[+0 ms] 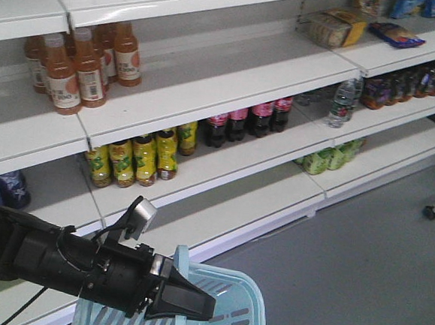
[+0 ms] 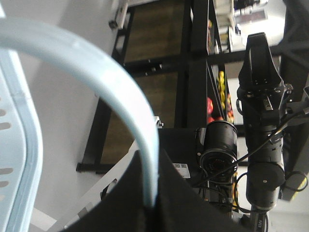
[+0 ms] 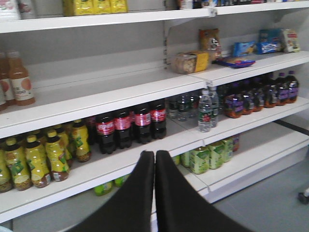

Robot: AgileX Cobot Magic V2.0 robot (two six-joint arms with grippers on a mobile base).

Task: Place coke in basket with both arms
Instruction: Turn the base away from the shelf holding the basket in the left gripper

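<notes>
Basket (image 1: 240,303) of light blue slotted plastic sits directly under the left gripper (image 1: 191,302). The gripper's black fingers (image 2: 120,203) are pinched on the hinged handle (image 2: 96,63), and the pale strap curves up and away from between them. No view shows anything lying inside the basket.

Well beyond the tips of the right gripper (image 3: 154,154), white shelves (image 3: 120,94) carry rows of bottles. Dark cola bottles (image 3: 128,128) with red labels stand just left of the line the fingertips point along. Yellow-labelled bottles (image 3: 43,159) are further to the left. Clear water bottles (image 3: 205,111) and dark purple-labelled bottles (image 3: 260,96) stand to the right of the fingertips. Green bottles (image 3: 207,157) are on a lower shelf on the same side. One shelf higher, orange drink bottles (image 3: 19,79) stand at the far left and snack packs (image 3: 193,60) lie up to the right.

The left arm (image 1: 52,259) lies nearly level, reaching in from the lower left, with its pointed gripper aimed right and slightly down. A small silver-faced part (image 1: 142,213) rises on a stalk above the wrist. The right gripper faces the shelves, and its two fingers are pressed flat together with nothing between them.
</notes>
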